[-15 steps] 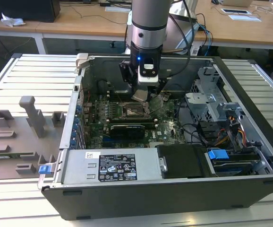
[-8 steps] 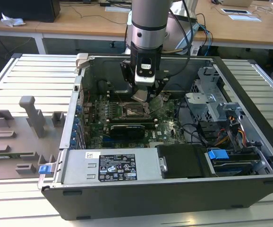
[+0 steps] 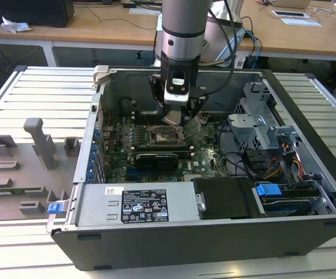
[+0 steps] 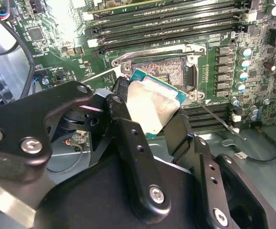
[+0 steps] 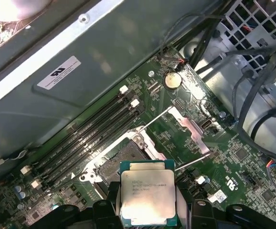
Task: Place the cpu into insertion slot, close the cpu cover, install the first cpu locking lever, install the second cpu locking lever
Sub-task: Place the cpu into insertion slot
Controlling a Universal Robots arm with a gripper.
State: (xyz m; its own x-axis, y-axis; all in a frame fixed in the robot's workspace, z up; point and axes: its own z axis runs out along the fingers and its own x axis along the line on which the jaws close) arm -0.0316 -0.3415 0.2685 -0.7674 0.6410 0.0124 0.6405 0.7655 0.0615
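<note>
My gripper [image 3: 177, 116] is shut on the cpu [image 5: 147, 195], a flat square chip with a dull silver top and green edge, gripped by two opposite sides. It hangs tilted just above the insertion slot [image 5: 122, 160], a dark square socket with a metal rim on the green board, which lies open beneath it. In the second wrist view the cpu [image 4: 152, 105] overlaps the near corner of the insertion slot [image 4: 169, 69]. The cpu cover [image 5: 191, 128] stands swung open beside the socket. Two thin locking levers [image 5: 191, 162] stick out, released.
Long black memory slots [image 5: 88, 136] run along both sides of the socket. A black block [image 3: 156, 160] lies in front of it, a power supply [image 3: 136, 203] nearer still. Cables and a drive cage [image 3: 267, 131] crowd the exterior view's right. Grey fixtures [image 3: 37, 139] stand outside the case.
</note>
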